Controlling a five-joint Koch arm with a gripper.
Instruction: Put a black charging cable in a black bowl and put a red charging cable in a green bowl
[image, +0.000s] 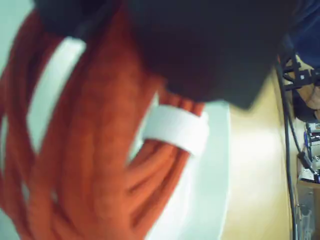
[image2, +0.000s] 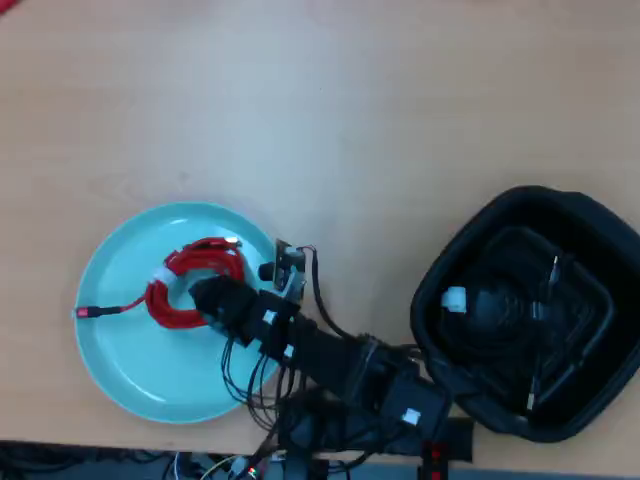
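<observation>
Only the overhead view shows the black charging cable (image2: 495, 305) coiled inside the black bowl (image2: 590, 225) near the table's right edge. The wrist view fills with the red charging cable (image: 95, 150) (white tie visible). It lies in the green bowl (image2: 120, 350), its plug end pointing left. The gripper (image2: 205, 295) sits on the coil; I cannot tell its grip.

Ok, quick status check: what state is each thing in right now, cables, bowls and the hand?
Red coiled charging cable with white tie: lying inside the teal dish, plug end trailing left in the overhead view.
Round light teal-green plastic dish: upright, holding the red cable.
Thick black coiled cable with white tie: lying inside the black bowl.
Black rounded-square bowl: upright, holding the black cable.
Hand: at the red coil; open or shut cannot be told.
</observation>
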